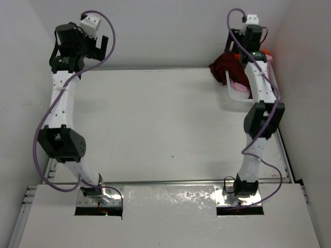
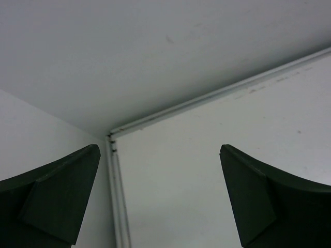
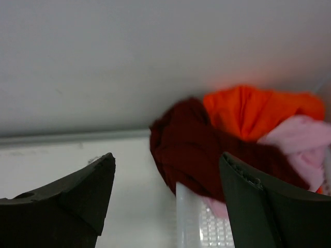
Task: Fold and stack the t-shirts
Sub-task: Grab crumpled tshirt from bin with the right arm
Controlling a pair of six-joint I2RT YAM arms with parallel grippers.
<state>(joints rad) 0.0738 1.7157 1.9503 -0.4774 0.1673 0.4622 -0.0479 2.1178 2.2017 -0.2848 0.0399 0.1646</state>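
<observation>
Your right gripper point(image 3: 165, 199), jaws apart and empty, faces the maroon t-shirt point(image 3: 186, 142) draped over the basket point(image 3: 199, 227) rim, likely first pick. The orange t-shirt point(image 3: 253, 111) and pink t-shirt point(image 3: 302, 142) are heaped behind; left gripper point(image 2: 160, 199) wide, idle.

Left gripper point(image 2: 159, 152), jaws spread wide: one dark finger point(image 2: 51, 199) at 8 o'clock, its partner at 4 o'clock. Between and beyond them lies the white table point(image 2: 207, 175). A pale edge strip point(image 2: 222, 92) runs from the corner at 9 o'clock toward 2 o'clock, below a grey wall point(image 2: 129, 46).
</observation>
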